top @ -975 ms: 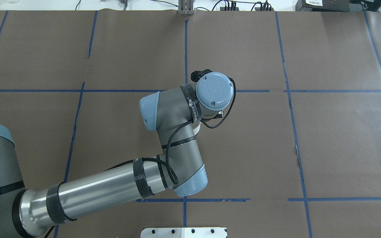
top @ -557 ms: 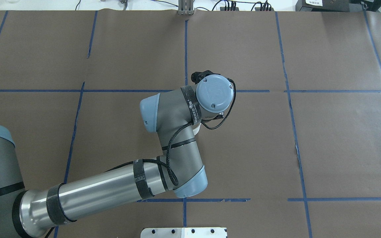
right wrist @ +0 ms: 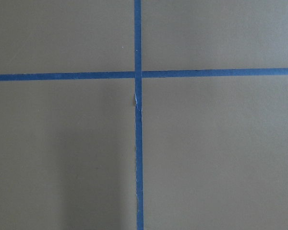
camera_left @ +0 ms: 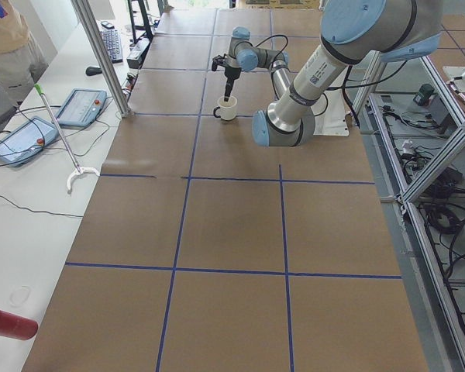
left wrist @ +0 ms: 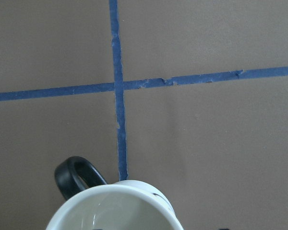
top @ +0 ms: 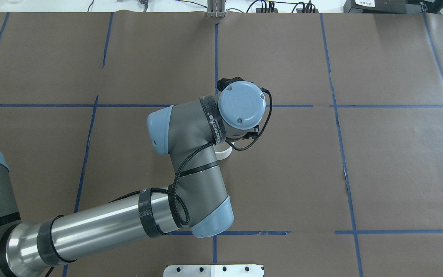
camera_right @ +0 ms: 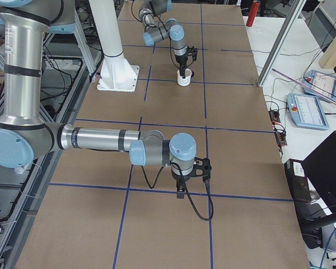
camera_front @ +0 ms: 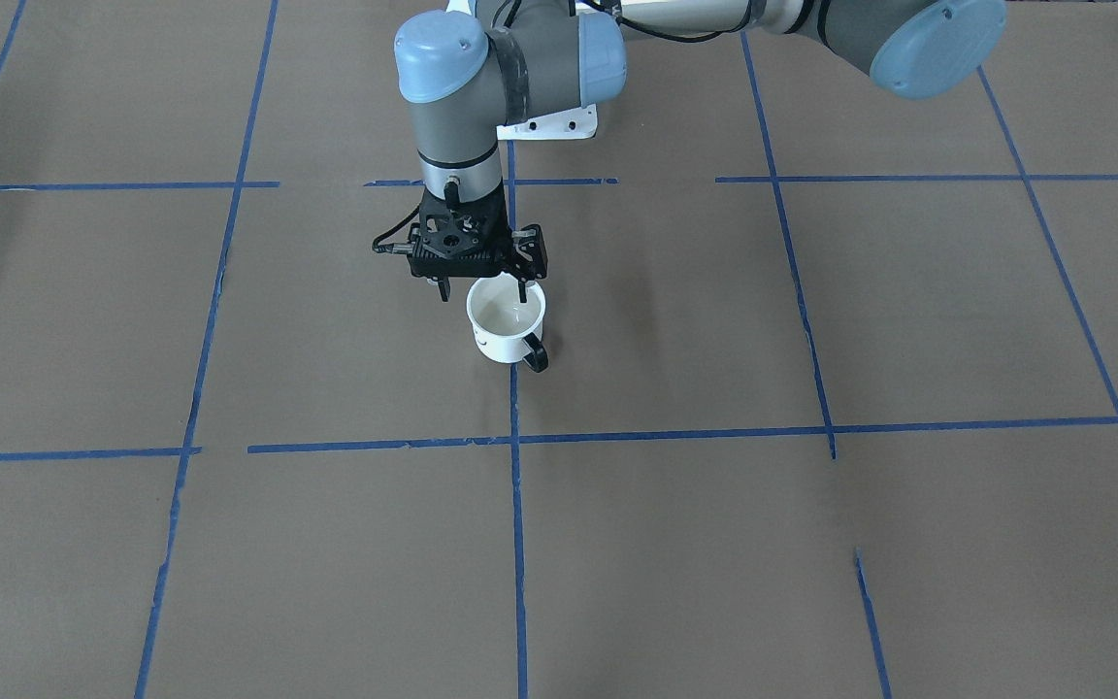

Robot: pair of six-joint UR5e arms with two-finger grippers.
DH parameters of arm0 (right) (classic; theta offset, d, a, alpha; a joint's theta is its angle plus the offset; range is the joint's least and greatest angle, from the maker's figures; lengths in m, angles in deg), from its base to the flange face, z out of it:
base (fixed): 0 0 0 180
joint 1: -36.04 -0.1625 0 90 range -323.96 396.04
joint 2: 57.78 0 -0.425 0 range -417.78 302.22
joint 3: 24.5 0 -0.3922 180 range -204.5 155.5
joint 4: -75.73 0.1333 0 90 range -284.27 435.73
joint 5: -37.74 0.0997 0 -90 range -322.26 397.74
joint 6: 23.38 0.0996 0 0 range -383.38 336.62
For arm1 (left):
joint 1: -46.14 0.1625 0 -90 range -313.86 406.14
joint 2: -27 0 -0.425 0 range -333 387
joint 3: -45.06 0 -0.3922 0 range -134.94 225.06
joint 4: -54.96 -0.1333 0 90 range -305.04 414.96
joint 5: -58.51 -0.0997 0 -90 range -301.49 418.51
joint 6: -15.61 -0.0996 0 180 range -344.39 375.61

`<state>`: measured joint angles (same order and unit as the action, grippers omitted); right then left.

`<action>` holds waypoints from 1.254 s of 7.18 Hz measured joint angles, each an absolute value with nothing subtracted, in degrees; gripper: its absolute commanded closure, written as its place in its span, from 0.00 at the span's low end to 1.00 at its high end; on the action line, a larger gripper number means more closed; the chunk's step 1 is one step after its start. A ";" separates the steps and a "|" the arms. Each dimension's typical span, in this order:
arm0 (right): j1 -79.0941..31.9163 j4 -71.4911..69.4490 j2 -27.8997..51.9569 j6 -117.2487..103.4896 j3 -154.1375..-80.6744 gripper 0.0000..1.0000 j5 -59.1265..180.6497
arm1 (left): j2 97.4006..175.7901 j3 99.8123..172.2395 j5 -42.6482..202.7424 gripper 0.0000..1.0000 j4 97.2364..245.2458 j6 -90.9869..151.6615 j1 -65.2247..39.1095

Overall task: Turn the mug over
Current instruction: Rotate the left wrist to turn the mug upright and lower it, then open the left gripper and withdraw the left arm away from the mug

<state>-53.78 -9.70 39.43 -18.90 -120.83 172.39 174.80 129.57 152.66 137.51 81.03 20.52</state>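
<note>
The white mug (camera_front: 506, 325) stands upright, mouth up, on the brown paper near the table's middle, with its black handle (camera_front: 535, 357) toward the operators' side. My left gripper (camera_front: 481, 289) points straight down over it with its fingers spread: one fingertip (camera_front: 521, 289) dips inside the mug's mouth and the other hangs outside its wall. The left wrist view shows the mug's rim (left wrist: 115, 191) and handle from above. In the overhead view only a sliver of the mug (top: 223, 152) shows under the wrist. My right gripper (camera_right: 185, 185) hovers over bare paper far from the mug; it is open.
Blue tape lines grid the brown paper (camera_front: 811, 544). The white base plate (top: 214, 270) sits at the robot's edge. Beyond the table stand a metal post (camera_left: 101, 54) and teach pendants (camera_left: 81, 105). A red cylinder (camera_left: 8, 322) lies on the side bench.
In the overhead view my left arm's wrist and elbow have shifted a little to the left. The sliver of mug under the wrist stays in nearly the same place.
</note>
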 measured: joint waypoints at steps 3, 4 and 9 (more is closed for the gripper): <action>-53.78 -9.70 39.43 -18.90 -120.83 0.00 172.39 | 174.49 140.00 152.81 0.00 129.80 79.99 15.53; -53.78 -9.71 39.43 -18.90 -120.83 0.00 172.39 | 173.94 141.56 153.11 0.00 128.62 78.51 12.74; -53.78 -9.70 39.43 -18.90 -120.83 0.00 172.39 | 157.06 146.58 167.29 0.00 134.82 54.95 -8.80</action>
<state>-53.78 -9.70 39.43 -18.90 -120.83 172.39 157.06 146.58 167.29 134.82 54.95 -8.80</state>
